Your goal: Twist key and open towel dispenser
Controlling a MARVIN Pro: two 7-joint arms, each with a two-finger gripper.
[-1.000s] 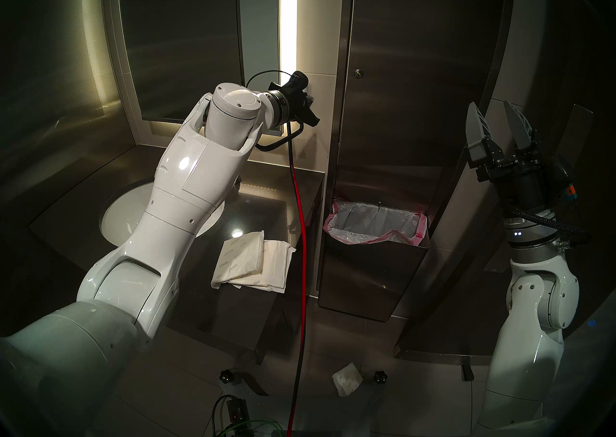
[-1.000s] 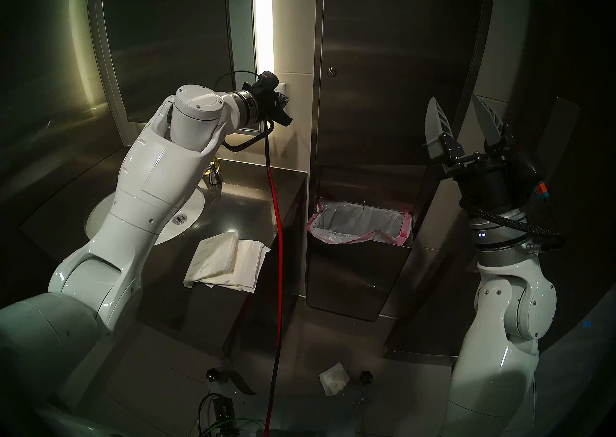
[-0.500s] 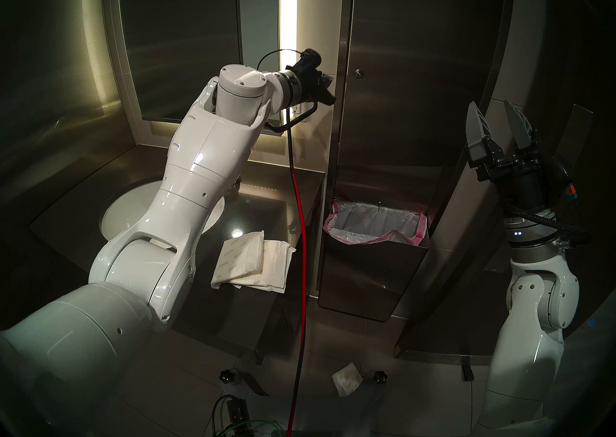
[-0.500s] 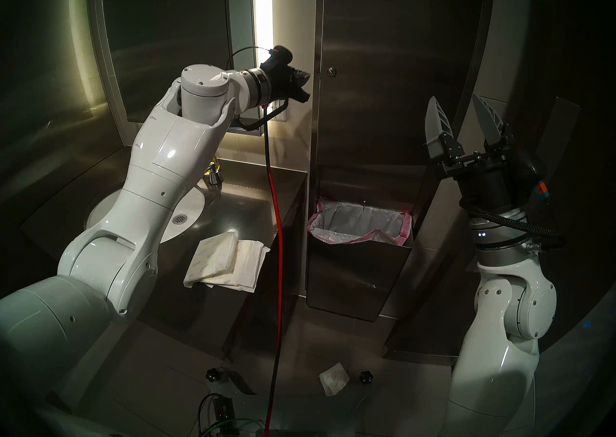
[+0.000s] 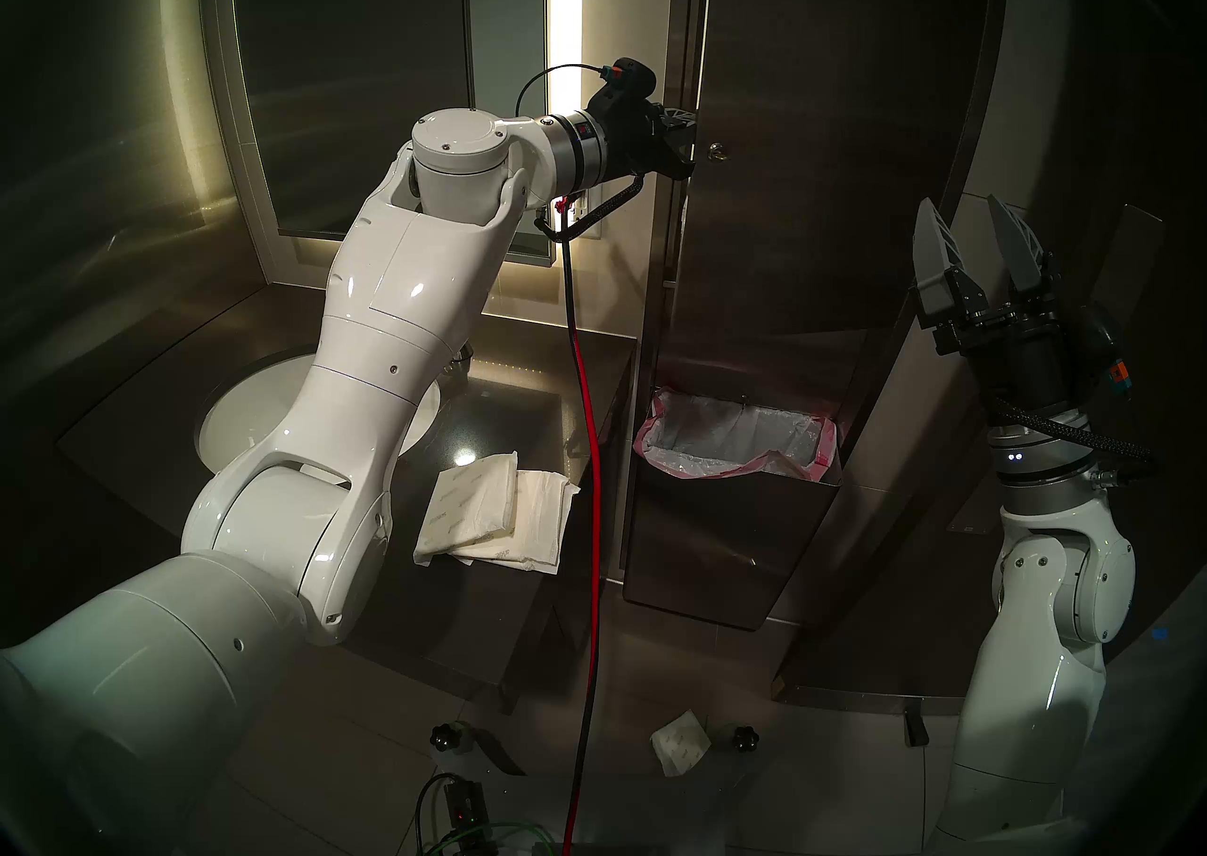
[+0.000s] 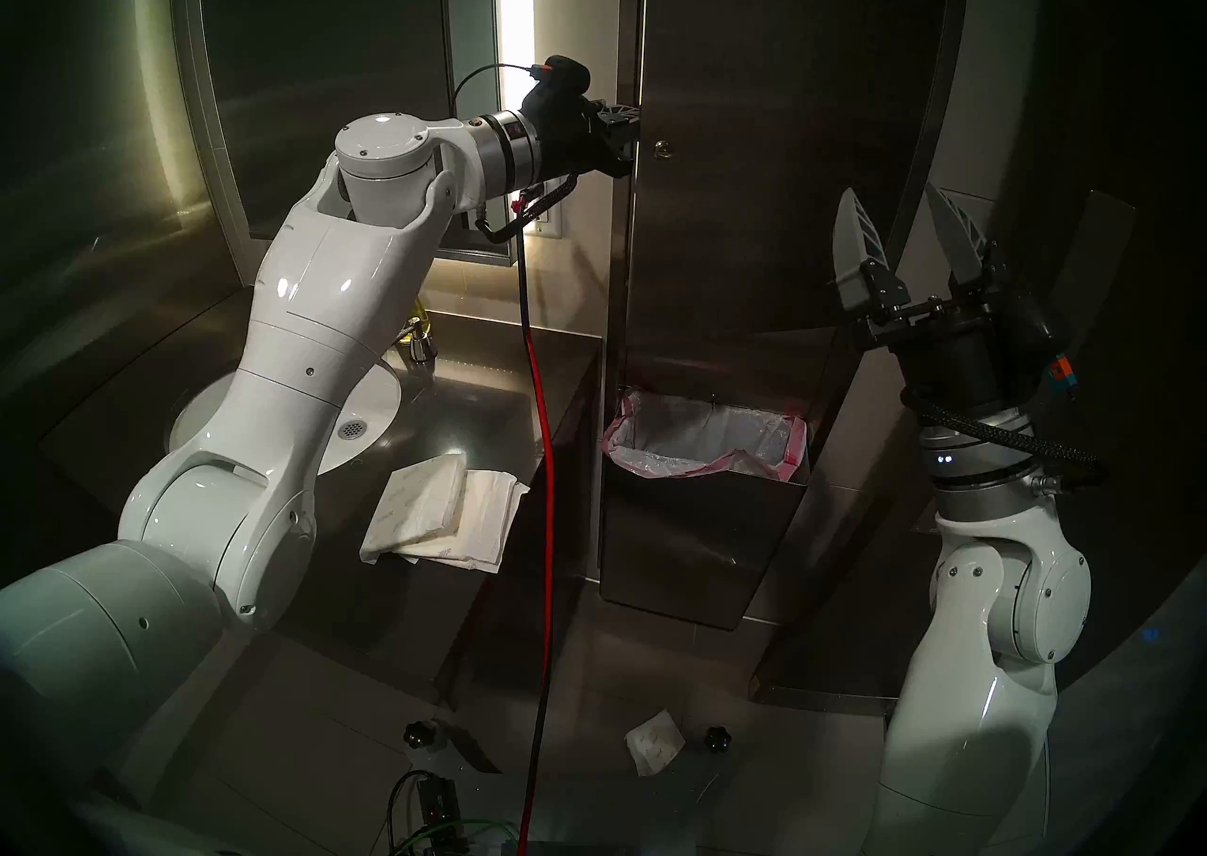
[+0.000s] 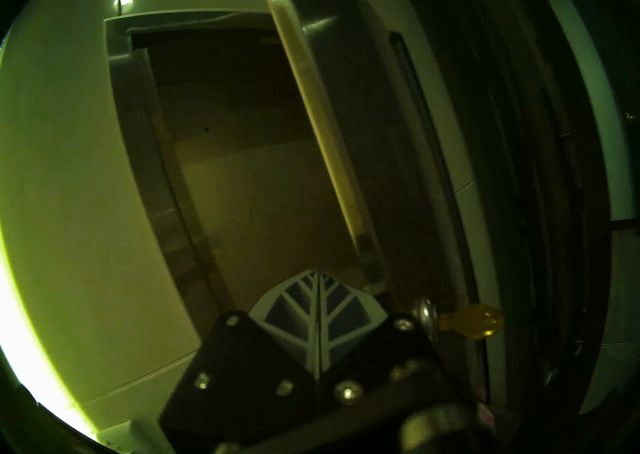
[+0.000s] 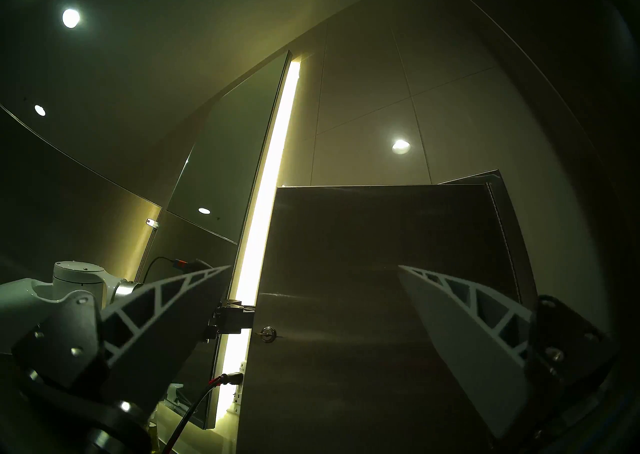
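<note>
The towel dispenser (image 5: 836, 149) is a tall steel wall cabinet, and its long door (image 6: 784, 149) stands ajar at the left edge. A small brass key (image 5: 717, 151) (image 6: 663, 147) (image 7: 478, 320) (image 8: 267, 332) sticks out of the round lock near that edge. My left gripper (image 5: 692, 117) (image 6: 633, 113) (image 7: 317, 271) is shut with nothing between its fingers, its tips tucked in at the door's free edge, just left of the key. The dim cabinet inside (image 7: 242, 165) shows through the gap. My right gripper (image 5: 960, 205) (image 8: 313, 266) stands open and empty, pointing up, to the right of the door.
A steel waste bin with a pink-edged liner (image 5: 731, 437) hangs below the door. Folded white towels (image 5: 496, 508) lie on the counter beside the sink (image 5: 228, 423). A red cable (image 5: 591, 508) hangs down past the counter's edge. The mirror (image 5: 353, 71) is at the left, and a paper (image 5: 679, 750) lies on the floor.
My left gripper has risen and moved right to the door's left edge. The door, flush before, now stands ajar. The right arm has not moved.
</note>
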